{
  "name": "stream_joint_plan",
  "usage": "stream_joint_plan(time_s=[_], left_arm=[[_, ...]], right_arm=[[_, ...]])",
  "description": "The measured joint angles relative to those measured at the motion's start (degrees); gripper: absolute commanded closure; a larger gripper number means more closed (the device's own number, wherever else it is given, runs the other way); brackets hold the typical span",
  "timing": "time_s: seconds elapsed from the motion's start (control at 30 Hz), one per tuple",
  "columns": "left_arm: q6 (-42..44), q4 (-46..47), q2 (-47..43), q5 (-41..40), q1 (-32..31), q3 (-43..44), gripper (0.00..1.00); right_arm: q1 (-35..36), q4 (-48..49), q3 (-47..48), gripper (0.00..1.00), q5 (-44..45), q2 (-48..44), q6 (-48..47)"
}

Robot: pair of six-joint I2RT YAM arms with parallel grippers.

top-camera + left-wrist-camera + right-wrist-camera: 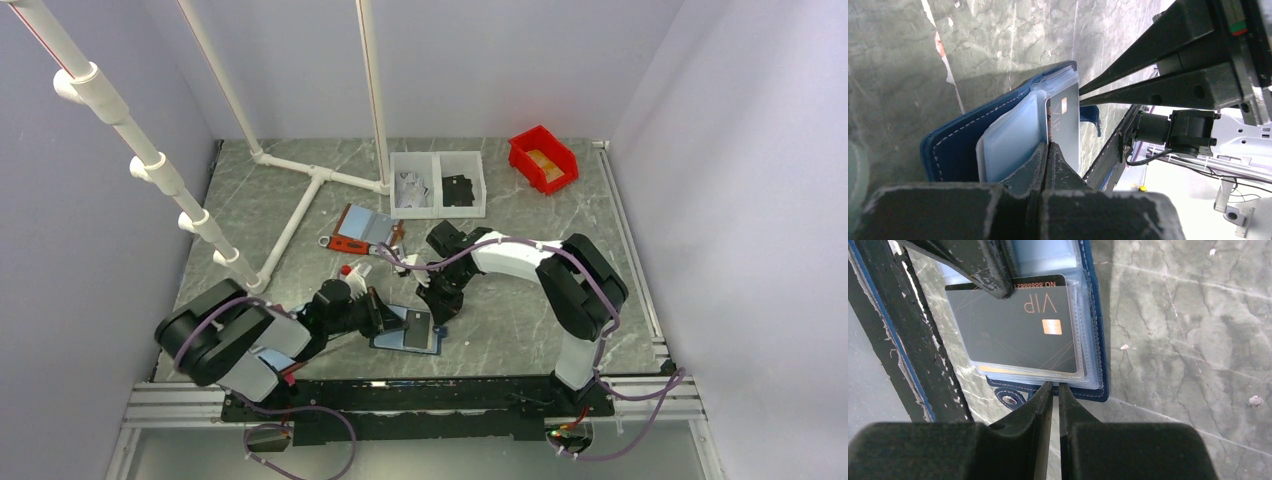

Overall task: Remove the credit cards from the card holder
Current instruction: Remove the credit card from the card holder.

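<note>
Your left gripper (1049,150) fills the foreground of its wrist view, its fingers pressed together on one long edge of the black card (1065,125), which is lettered VIP and carries a small copper chip. That card lies over the pale blue pockets of the holder (955,147). The holder is spread open on the marbled table (998,35) with its navy, pale-stitched cover underneath. You cannot tell how far the card has come out of its pocket. In the right wrist view, your right gripper (1055,390) shows its fingers nearly together with a slim gap between them. Its tips are at the holder's navy edge, just beside the strap tab (1009,400). Whether they pinch that edge cannot be told. A thin strip of the tan card (998,369) shows under the black card's long edge on that side, tucked in the pockets. From above, the holder lies near the front middle of the table between the two grippers, the left one at its left side and the right one at its far right corner. Farther back are a red-edged holder (360,228), a white two-part tray (437,160), a red bin (520,150) and a white pipe frame (295,215).
</note>
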Motion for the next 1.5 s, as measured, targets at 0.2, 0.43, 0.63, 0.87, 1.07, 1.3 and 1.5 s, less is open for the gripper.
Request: stream_joint_plan(time_s=[0.2,0.43,0.63,0.87,1.07,1.3,1.5], left_arm=[[2.9,-14.0,-10.9,-2.7,-0.1,0.5,1.0],[4.0,-21.4,-15.6,-3.8,-0.2,0.6,1.0],[4.0,-23.2,-17.5,-3.8,-0.2,0.6,1.0],[3.4,-25.1,-19.1,-3.8,0.3,0.5,1.0],[1.8,-25.8,-19.0,-4.7,1.3,0.5,1.0],[-0.7,-24.3,-17.7,-6.7,1.7,0.2,1.0],[-2.5,-21.4,-18.0,-8.1,1.8,-1.9,1.0]], right_arm=[[0.8,1.5,0.1,0.88,-0.8,0.3,0.3],[1.1,2.5,0.3,0.88,-1.4,0.7,0.4],[1.1,2.7,0.3,0.88,-1.8,0.8,0.3],[1.3,2.9,0.3,0.88,-2.3,0.8,-0.3],[2.2,2.9,0.3,0.88,-2.6,0.8,-2.2],[3.4,2.8,0.5,0.88,-2.1,0.8,-3.5],[3.5,2.8,0.6,0.88,-1.5,0.8,-3.4]])
